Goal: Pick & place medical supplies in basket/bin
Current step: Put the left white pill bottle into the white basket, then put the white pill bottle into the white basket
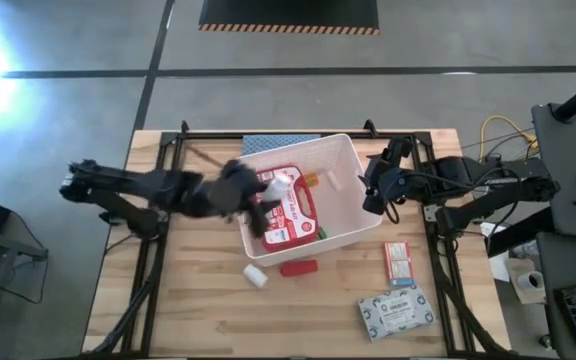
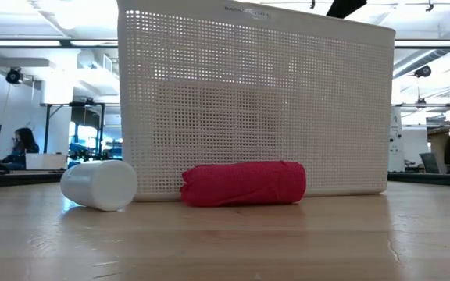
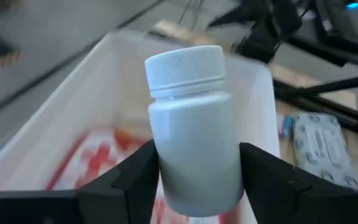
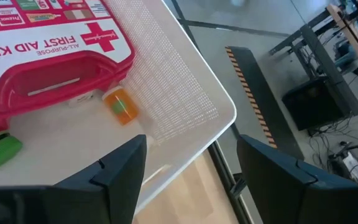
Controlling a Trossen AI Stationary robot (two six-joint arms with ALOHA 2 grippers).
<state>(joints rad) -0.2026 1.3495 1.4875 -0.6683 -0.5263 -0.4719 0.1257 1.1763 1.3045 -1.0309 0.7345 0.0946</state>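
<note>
My left gripper (image 3: 194,180) is clamped on a white bottle (image 3: 191,124) with a ribbed screw cap, holding it upright above the open white basket (image 1: 353,165). In the high view the left arm reaches from the table's left edge over the basket's left rim. Inside the basket lies the red first-aid case (image 4: 48,56), lettered "FIRST AID KIT", with a small orange vial (image 4: 122,106) just beside it and a green cap (image 4: 0,150) near the case's corner. My right gripper (image 4: 191,171) hangs with its fingers spread apart, holding nothing, over the basket's right corner. On the table in front of the basket rest a white roll (image 2: 100,184) and a red tube (image 2: 244,183), the tube close against the basket's perforated wall. Farther right lie a red-white box (image 1: 398,262) and a pale patterned soft pack (image 1: 396,310).
</note>
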